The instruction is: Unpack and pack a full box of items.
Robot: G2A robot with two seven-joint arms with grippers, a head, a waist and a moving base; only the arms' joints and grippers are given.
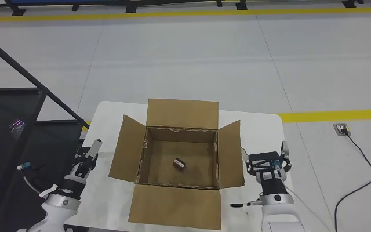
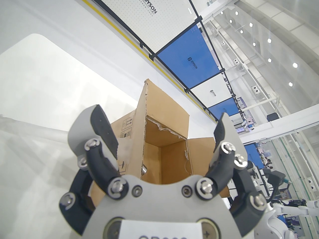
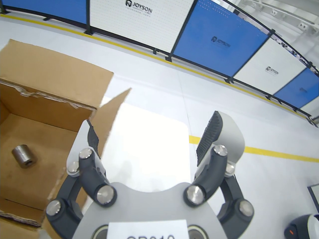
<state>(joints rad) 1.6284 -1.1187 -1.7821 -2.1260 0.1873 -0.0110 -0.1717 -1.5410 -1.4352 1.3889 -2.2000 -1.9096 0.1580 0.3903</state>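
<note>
Well, at that moment the cardboard box (image 1: pixel 182 113) stood open in the middle of the white desk (image 1: pixel 255 124), all four flaps splayed outward. One small metal cylinder (image 1: pixel 179 163) lay on its side about mid-floor inside it. My left hand (image 1: pixel 88 154) sat beside the box's left flap and my right hand (image 1: pixel 266 165) beside the right flap. Both were released, with fingers spread and nothing between them, as each wrist view showed (image 2: pixel 161 120) (image 3: pixel 153 123).

I judged the step in hand to be lifting that last piece out. The right wrist view saw the cylinder (image 3: pixel 24 156) plainly, so I favoured that arm.

To do it well, I meant to rise above the flap first. Cutting straight across would have nudged the box. After that I meant to descend vertically into the middle, away from the walls. The cylinder looked smooth and liable to roll, so I planned to set the fingers across its round sides, squarely over its middle. I would close slowly and lift only once it sat firm.
</note>
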